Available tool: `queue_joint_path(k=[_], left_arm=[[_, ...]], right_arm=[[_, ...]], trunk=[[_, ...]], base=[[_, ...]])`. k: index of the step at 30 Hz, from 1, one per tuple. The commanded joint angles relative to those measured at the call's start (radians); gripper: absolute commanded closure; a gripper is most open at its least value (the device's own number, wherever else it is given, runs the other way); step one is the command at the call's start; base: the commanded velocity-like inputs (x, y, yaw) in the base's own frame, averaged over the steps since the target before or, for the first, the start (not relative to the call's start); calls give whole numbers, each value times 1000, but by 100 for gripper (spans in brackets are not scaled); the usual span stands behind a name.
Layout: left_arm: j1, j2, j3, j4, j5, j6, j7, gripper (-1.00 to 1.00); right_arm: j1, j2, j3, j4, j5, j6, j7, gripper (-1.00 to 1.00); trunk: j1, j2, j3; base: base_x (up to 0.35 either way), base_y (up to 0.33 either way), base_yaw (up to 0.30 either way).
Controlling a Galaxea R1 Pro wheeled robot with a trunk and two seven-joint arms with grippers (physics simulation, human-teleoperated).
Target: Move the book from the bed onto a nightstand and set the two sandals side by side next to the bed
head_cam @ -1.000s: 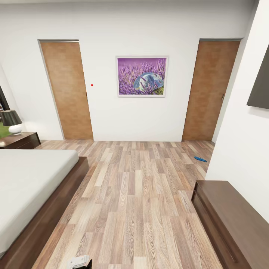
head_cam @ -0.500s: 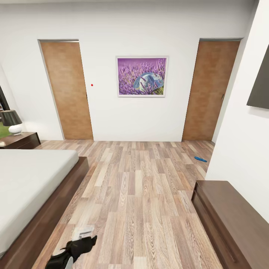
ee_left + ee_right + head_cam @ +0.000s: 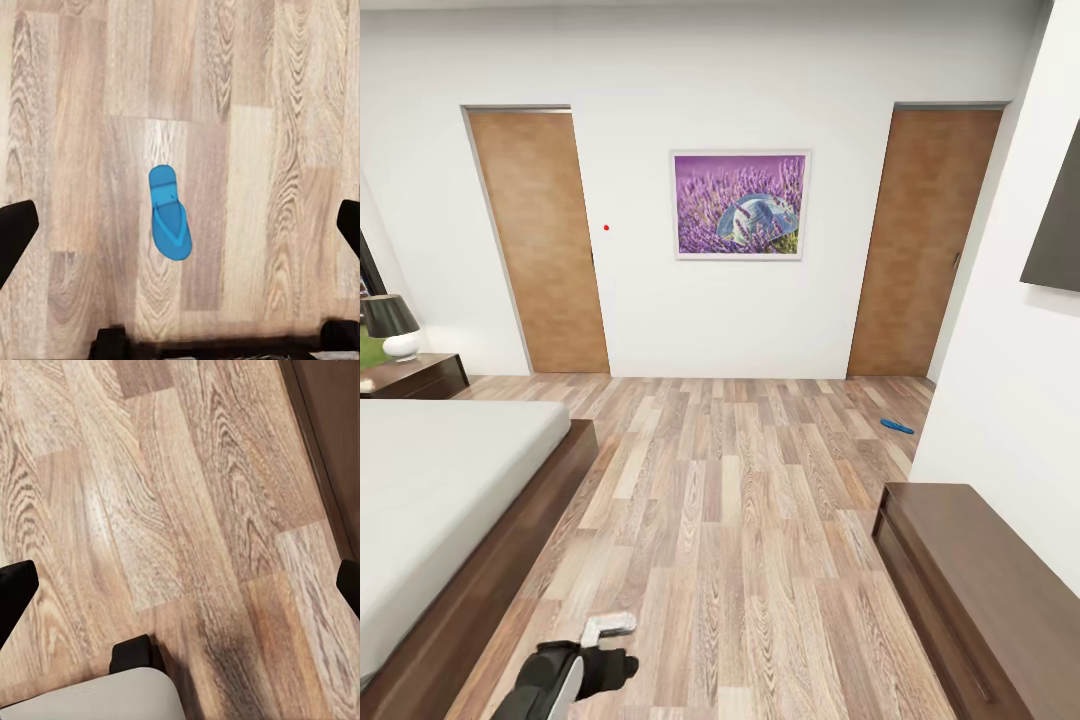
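Note:
One bright blue sandal (image 3: 169, 214) lies flat on the wood-plank floor straight below my left gripper (image 3: 181, 229). That gripper is open, its dark fingertips (image 3: 15, 236) wide apart, well above the sandal. My left arm (image 3: 572, 672) shows low beside the bed (image 3: 440, 490). The other sandal (image 3: 897, 426) lies far off by the right wall. A nightstand (image 3: 415, 375) stands past the bed's head. My right gripper (image 3: 181, 585) is open over bare floor. The book is out of view.
A long dark bench (image 3: 980, 580) runs along the right wall, and its edge (image 3: 330, 435) is near my right gripper. A black-shaded lamp (image 3: 390, 325) stands on the nightstand. Two wooden doors (image 3: 540, 240) and a purple picture (image 3: 740, 205) are on the far wall.
My left arm has come up into the head view from the bottom edge and shifted slightly right, its wrist turning. The room and the far sandal have not moved.

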Motion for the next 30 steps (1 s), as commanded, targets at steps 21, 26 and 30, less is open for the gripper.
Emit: queue_joint_path(k=[21,26,30], left_arm=[[-4,26,0,284,13,-304,4,-100],[-4,24,1,284,13,-305,7,-100],[-4,25,2,284,15,-304,8,-100]], right_arm=[[-1,0,1,-182,-8,122,116,-100],[-10,16,6,-402,-9,415,121,-100],[-97,69,12,-473,-12,563,123,-100]], trunk=[[0,-1,-1],[0,-1,-1],[0,-1,-1]], base=[[0,0,0],[0,0,0],[0,0,0]])
